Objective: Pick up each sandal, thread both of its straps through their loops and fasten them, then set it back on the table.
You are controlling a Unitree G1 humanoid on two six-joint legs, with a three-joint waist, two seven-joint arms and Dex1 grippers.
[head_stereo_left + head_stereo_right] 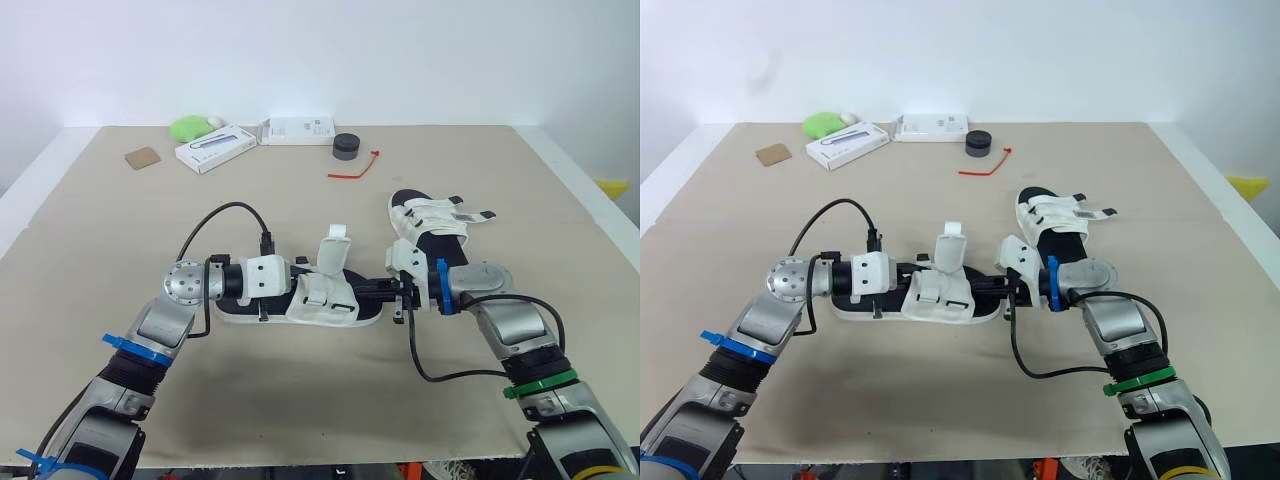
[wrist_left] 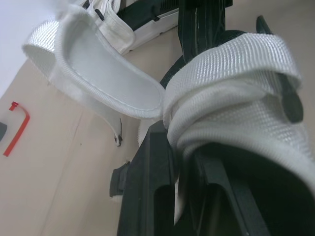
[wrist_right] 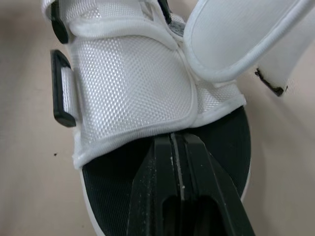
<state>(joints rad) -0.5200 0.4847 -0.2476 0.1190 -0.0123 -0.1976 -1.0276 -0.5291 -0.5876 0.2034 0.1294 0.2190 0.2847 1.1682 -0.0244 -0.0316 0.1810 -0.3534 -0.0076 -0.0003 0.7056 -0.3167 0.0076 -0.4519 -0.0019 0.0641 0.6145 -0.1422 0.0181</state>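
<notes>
Sandal lies flat on the table between your left gripper and your right gripper, probably steadied from both ends so the loose strap, standing upright, is free for threading. Your right gripper has its fingers pressed together on the black footbed. The left gripper clamps the sandal.

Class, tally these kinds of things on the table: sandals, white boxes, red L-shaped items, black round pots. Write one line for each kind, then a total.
sandals: 2
white boxes: 2
red L-shaped item: 1
black round pot: 1
Total: 6
</notes>
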